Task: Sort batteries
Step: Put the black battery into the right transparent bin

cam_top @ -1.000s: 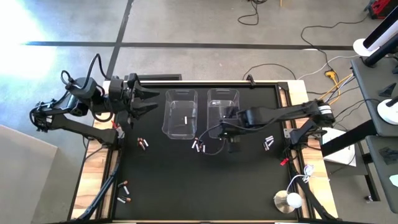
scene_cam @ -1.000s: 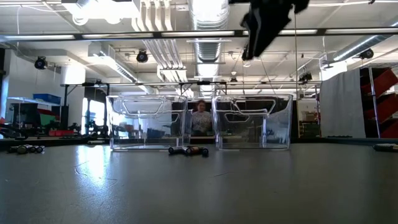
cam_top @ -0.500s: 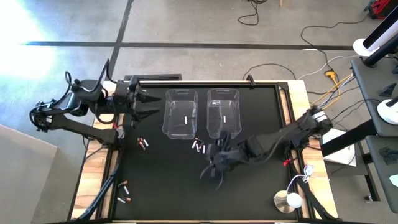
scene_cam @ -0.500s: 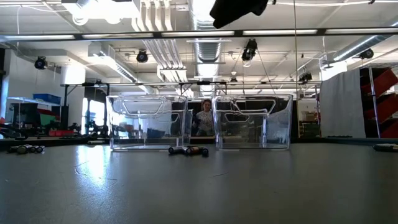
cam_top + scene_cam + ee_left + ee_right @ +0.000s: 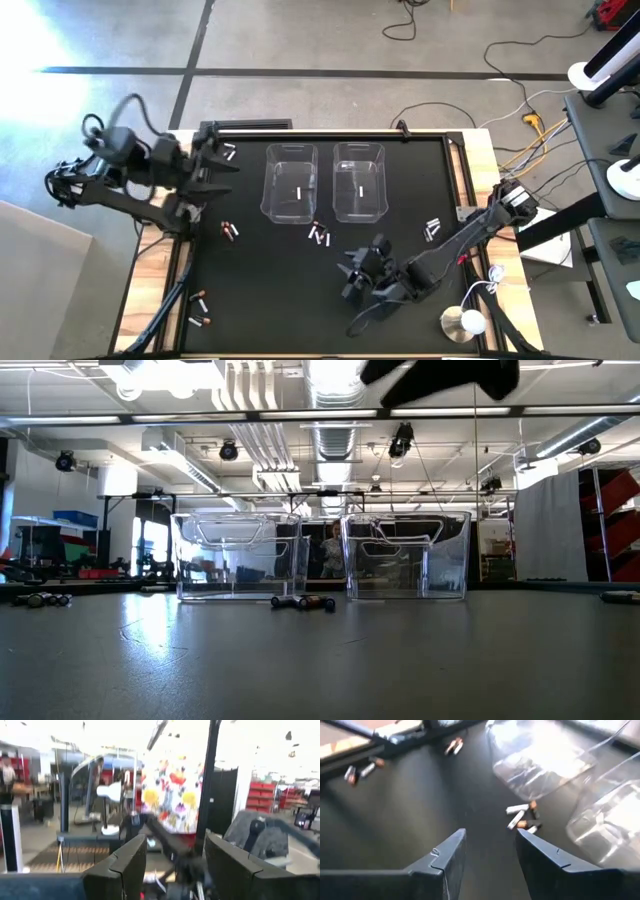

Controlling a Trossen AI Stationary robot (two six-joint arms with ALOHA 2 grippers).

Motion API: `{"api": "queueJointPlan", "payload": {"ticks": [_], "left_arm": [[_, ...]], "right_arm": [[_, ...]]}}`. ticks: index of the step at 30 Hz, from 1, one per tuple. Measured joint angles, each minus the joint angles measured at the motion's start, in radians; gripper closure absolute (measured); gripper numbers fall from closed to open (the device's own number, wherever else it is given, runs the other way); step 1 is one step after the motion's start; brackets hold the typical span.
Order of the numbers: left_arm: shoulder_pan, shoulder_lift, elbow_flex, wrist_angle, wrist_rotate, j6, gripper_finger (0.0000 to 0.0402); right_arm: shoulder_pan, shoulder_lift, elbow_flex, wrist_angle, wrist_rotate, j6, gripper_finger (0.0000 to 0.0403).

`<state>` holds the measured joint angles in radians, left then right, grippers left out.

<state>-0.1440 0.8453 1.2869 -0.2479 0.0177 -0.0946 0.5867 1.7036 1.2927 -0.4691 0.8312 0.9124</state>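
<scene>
Two clear bins, left and right, stand at the far middle of the black table, each with one white battery lying on its floor. Loose batteries lie in small clusters: in front of the bins, at the left, at the right and at the near left corner. My right gripper hangs open above the table's near middle, pointing toward the cluster in front of the bins, nothing between its fingers. My left gripper waits open at the far left, raised.
A small red piece lies near the right edge. The table has a raised frame along its sides. Cables and a round silvery object sit at the near right corner. The mat's near middle is bare around my right gripper.
My right gripper has swung from above the right bin toward the table's near edge, sinking and rolling over as it went, and now points back at the batteries in front of the bins. My left gripper has drawn back slightly toward the left edge.
</scene>
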Motion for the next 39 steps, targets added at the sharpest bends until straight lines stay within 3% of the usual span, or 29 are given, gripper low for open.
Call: {"api": "queueJointPlan", "payload": {"ticks": [8, 11, 14, 21, 28, 32, 39], "left_arm": [[0.000, -0.050, 0.000, 0.043, -0.055, -0.054, 0.0221], [0.000, -0.067, 0.000, 0.032, -0.055, -0.085, 0.0221], [0.000, -0.085, 0.000, 0.006, -0.055, -0.091, 0.0221], [0.001, -0.145, 0.003, -0.116, -0.058, -0.047, 0.0221], [0.001, -0.223, 0.008, -0.260, -0.060, -0.062, 0.0221], [0.001, -0.255, 0.007, -0.307, -0.060, -0.063, 0.0221], [0.002, -0.280, 0.007, -0.330, -0.060, -0.031, 0.0221]], "right_arm": [[-0.053, 0.098, -0.204, 0.541, 0.019, -0.205, 0.0209], [-0.075, 0.185, -0.231, 0.754, 0.048, -0.254, 0.0202], [-0.094, 0.280, -0.206, 0.846, 0.098, -0.262, 0.0200], [-0.168, 0.445, -0.011, 0.787, 0.142, -0.258, 0.0202], [-0.218, 0.478, 0.147, 0.355, 0.252, 0.035, 0.0202], [-0.238, 0.477, 0.172, 0.221, 0.223, 0.150, 0.0200], [-0.285, 0.481, 0.169, 0.216, 0.168, 0.157, 0.0192]]}}
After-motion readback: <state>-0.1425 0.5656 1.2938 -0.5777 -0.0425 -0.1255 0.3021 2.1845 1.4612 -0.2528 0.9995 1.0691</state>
